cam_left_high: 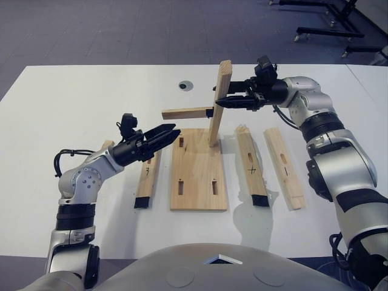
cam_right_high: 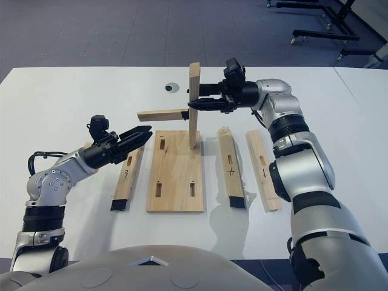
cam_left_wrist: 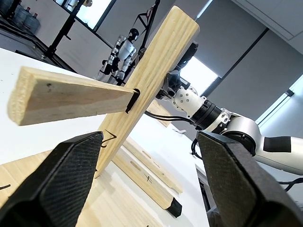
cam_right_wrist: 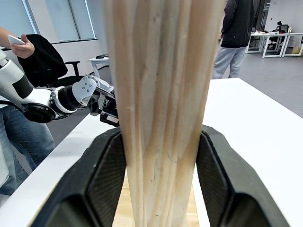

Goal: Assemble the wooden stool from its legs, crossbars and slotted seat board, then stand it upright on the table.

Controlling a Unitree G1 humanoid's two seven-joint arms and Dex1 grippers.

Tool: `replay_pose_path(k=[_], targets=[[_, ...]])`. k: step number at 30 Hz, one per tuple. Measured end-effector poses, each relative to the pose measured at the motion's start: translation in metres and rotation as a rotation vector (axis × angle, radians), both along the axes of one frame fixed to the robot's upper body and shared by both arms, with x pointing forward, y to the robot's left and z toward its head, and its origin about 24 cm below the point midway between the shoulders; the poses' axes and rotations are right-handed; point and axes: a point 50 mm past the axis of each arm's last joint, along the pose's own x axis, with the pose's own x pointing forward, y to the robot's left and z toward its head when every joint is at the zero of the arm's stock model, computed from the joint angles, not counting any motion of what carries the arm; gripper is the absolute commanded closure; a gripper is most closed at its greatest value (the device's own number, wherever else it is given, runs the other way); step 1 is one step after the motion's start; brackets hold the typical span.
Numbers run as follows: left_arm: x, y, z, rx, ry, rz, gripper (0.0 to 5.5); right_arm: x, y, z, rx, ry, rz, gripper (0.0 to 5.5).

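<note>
The slotted seat board [cam_left_high: 198, 170] lies flat mid-table. A wooden leg [cam_left_high: 220, 103] stands upright in its far right slot, with a crossbar [cam_left_high: 185, 113] jutting out level toward the left. My right gripper [cam_left_high: 222, 102] is shut on that leg about halfway up; its pads [cam_right_wrist: 110, 179] press both sides of the leg [cam_right_wrist: 161, 113]. My left gripper [cam_left_high: 172, 132] hovers open just left of the board, below the crossbar's free end [cam_left_wrist: 71, 97]. Another leg [cam_left_high: 148, 176] lies under the left gripper. Two more legs [cam_left_high: 251, 165] [cam_left_high: 284, 166] lie right of the board.
A round grommet hole [cam_left_high: 185, 85] sits in the table behind the stool parts. The table's far left and front areas are bare white surface [cam_left_high: 73, 109]. Wheeled stand bases [cam_left_high: 330, 30] stand on the floor beyond the table.
</note>
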Motion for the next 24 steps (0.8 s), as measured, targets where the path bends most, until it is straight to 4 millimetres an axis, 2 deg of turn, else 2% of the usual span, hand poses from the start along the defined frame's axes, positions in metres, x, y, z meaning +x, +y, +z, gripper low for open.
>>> replay_pose_path(k=[12, 24], targets=[[0.003, -0.001, 0.004, 0.002, -0.007, -0.034, 1.88, -0.004, 0.003, -0.008, 0.015, 0.008, 0.014, 3.43], [0.003, -0.001, 0.003, 0.000, -0.003, -0.038, 1.88, -0.006, 0.005, -0.017, 0.047, 0.159, 0.022, 3.43]])
